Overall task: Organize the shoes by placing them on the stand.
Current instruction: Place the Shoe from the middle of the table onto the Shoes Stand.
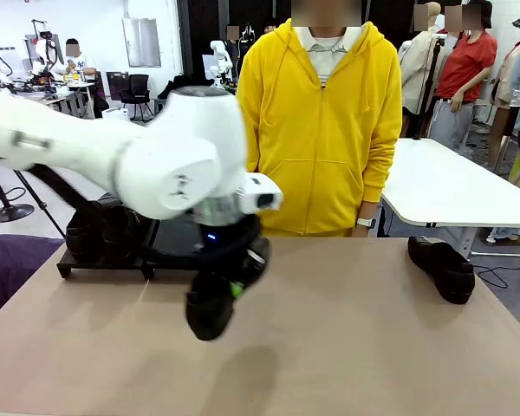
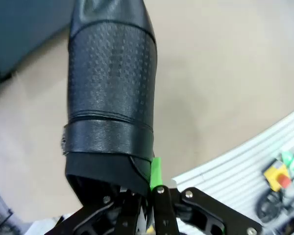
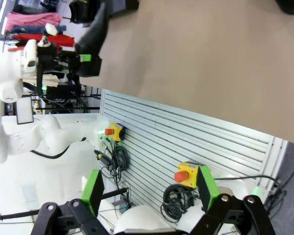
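My left gripper [image 1: 234, 288] is shut on the heel end of a black shoe [image 1: 210, 310], which is held roughly level well above the brown table, near its middle. In the left wrist view the textured shoe [image 2: 110, 88] runs up from the shut gripper [image 2: 142, 191], with a green pad [image 2: 156, 172] pressed against its rim. The low black stand [image 1: 104, 264] sits at the table's far left with at least one black shoe [image 1: 95, 230] on it. Another shoe [image 1: 442, 269] lies on the table at the far right. My right gripper [image 3: 149, 191] is open and holds nothing, off the table's near edge.
A person in a yellow hoodie [image 1: 325, 130] stands at the far side of the table, hands down. My left arm [image 1: 113, 156] blocks much of the stand. The right wrist view looks past the table's near edge at a slatted panel [image 3: 186, 142] with emergency-stop buttons.
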`<action>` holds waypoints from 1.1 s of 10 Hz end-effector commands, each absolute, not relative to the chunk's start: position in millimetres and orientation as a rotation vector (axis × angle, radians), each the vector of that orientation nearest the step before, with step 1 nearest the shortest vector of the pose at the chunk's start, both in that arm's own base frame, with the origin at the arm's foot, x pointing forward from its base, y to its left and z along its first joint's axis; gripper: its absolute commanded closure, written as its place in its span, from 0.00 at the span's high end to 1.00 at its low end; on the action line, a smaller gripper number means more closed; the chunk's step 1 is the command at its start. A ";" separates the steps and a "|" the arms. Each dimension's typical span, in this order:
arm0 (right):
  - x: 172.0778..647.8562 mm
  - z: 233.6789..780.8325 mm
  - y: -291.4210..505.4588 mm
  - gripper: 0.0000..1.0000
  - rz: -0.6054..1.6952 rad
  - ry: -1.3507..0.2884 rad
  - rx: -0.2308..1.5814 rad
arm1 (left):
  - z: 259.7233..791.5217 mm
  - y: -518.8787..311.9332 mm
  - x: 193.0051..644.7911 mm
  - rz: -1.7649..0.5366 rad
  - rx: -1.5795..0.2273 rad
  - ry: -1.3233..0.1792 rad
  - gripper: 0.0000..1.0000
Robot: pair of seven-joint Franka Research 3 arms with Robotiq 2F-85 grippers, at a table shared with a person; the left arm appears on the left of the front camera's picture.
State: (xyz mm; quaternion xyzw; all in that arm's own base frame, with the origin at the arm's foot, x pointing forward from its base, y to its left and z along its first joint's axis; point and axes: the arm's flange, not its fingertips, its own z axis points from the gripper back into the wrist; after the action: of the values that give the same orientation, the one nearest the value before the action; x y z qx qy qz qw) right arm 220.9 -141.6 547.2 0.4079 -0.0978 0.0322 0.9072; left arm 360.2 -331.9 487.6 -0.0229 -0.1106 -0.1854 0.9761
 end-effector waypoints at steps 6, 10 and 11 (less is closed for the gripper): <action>221.2 550.3 -142.0 1.00 0.079 -0.216 0.859 | 510.3 -200.6 363.4 -0.129 -0.010 -0.302 0.00; 221.2 550.3 -142.0 1.00 0.079 -0.216 0.859 | 510.3 -200.6 363.4 -0.129 -0.010 -0.302 0.00; 221.2 550.3 -142.0 1.00 0.079 -0.216 0.859 | 502.2 -204.4 359.9 -0.126 -0.015 -0.290 0.00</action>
State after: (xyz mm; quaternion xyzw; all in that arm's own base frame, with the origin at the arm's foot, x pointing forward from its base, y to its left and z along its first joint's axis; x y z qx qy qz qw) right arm 220.8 -141.7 547.2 0.4079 -0.0979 0.0320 0.9072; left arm 361.0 -204.8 501.9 -0.0076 -0.1431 -0.0626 0.9877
